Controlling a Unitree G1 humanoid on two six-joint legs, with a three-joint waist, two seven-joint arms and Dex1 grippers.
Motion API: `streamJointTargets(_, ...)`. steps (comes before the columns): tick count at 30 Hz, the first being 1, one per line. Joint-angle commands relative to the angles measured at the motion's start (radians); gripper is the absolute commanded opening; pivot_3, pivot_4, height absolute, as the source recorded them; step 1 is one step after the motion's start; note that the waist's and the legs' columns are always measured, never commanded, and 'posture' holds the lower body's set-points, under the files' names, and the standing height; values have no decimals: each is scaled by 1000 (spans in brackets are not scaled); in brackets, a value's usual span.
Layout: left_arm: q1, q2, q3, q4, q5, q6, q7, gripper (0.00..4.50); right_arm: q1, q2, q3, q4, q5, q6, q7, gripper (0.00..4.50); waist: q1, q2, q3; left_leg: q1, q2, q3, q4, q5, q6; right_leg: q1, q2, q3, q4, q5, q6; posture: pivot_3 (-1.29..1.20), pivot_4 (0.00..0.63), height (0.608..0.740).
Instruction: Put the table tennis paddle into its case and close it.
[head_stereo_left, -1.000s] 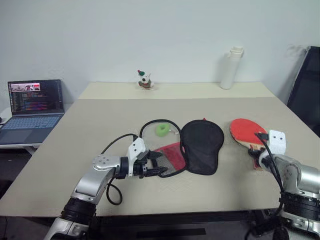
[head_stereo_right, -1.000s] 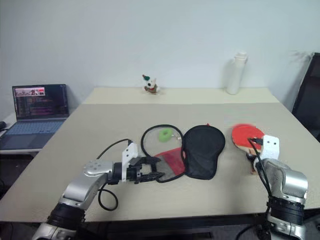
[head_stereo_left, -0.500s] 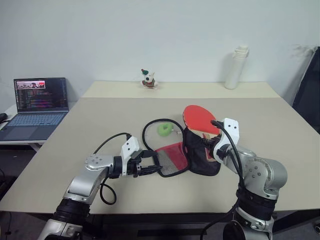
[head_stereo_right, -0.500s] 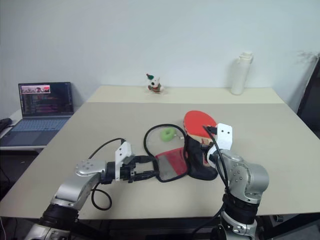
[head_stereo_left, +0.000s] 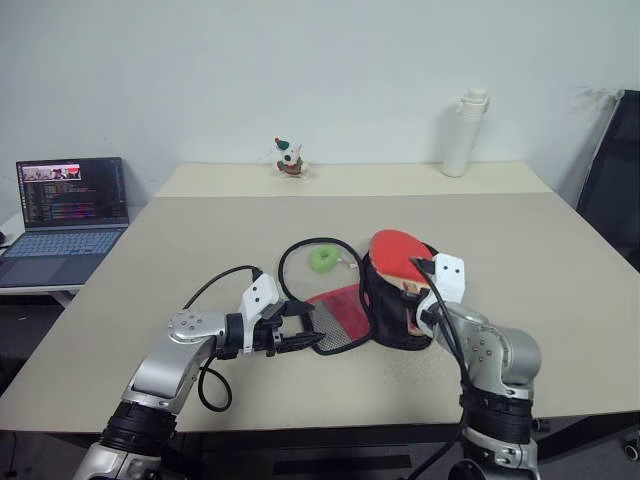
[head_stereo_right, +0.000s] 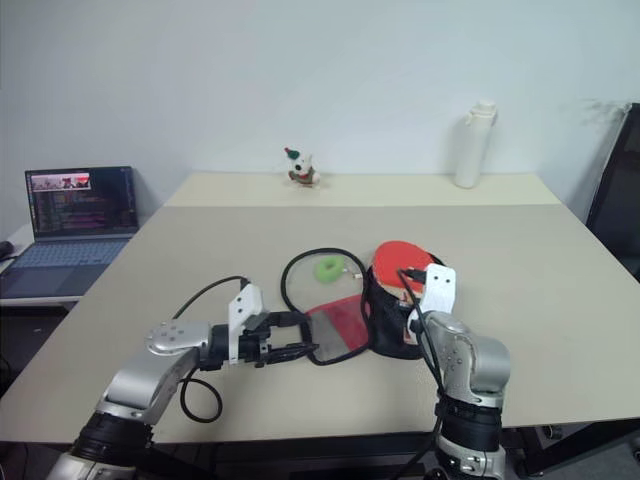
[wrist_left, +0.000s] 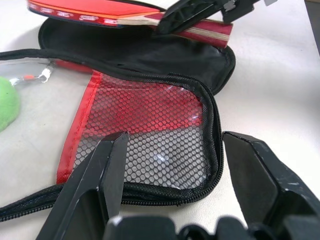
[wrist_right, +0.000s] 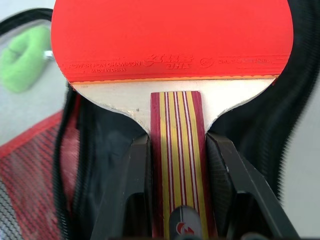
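Observation:
My right gripper (head_stereo_left: 413, 286) is shut on the striped wooden handle of the table tennis paddle (head_stereo_left: 396, 248). Its fingers (wrist_right: 137, 165) press both sides of the handle, and the red blade hovers tilted over the black half of the case (head_stereo_left: 386, 318). The case lies unzipped mid-table with its red mesh flap (head_stereo_left: 340, 316) folded out to the left. My left gripper (head_stereo_left: 303, 328) stands open at the flap's near corner. In the left wrist view its fingers (wrist_left: 112, 160) straddle the zipper rim of the mesh flap (wrist_left: 160, 130) without pinching it.
A small green ring (head_stereo_left: 324, 259) lies inside a black loop just behind the flap. At the table's far edge stand a small toy figure (head_stereo_left: 289, 159) and a white bottle (head_stereo_left: 463, 135). A laptop (head_stereo_left: 65, 210) sits off to the left and a dark chair (head_stereo_left: 615, 180) to the right.
My right gripper has carried the paddle from the right side of the table leftward to over the black case, then a little lower. The left gripper has stayed at the flap.

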Motion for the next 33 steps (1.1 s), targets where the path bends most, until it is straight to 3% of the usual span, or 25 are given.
streamJointTargets(1,-3,12,26,-40,-17,0,7,3249,5,61,24,-10,8,-55,-4,1102,0,0,0,0,0,0,0,0,0,0,0,0,0,0,0,0,150,740)
streamJointTargets(7,5,15,29,-46,-19,1,9,3249,28,57,17,26,-4,-92,-36,1102,0,0,0,0,0,0,0,0,0,0,0,0,0,0,0,0,150,740)
streamJointTargets(11,9,22,33,-49,-21,4,9,3249,36,45,27,31,-13,-117,-53,2286,0,0,0,0,0,0,0,0,0,0,0,0,0,0,0,0,150,740)
streamJointTargets(17,14,24,38,-49,-21,5,11,3249,51,22,52,14,-19,-128,-59,4471,0,0,0,0,0,0,0,0,0,0,0,0,0,0,0,0,150,740)
streamJointTargets(26,22,19,38,-47,-18,0,18,3249,141,-48,145,-43,-39,-123,-8,4493,1,0,0,0,0,0,0,0,0,1,0,0,0,-1,2,0,150,740)
streamJointTargets(29,21,17,35,-46,-19,-1,20,3249,158,-55,159,-37,-59,-141,-8,3879,1,0,0,1,0,0,0,0,0,1,0,0,0,-2,3,0,150,740)
streamJointTargets(33,18,17,32,-41,-19,-3,17,3249,170,-76,174,-42,-82,-152,-1,2437,1,0,0,1,0,0,0,0,0,1,0,0,0,-2,3,0,150,740)
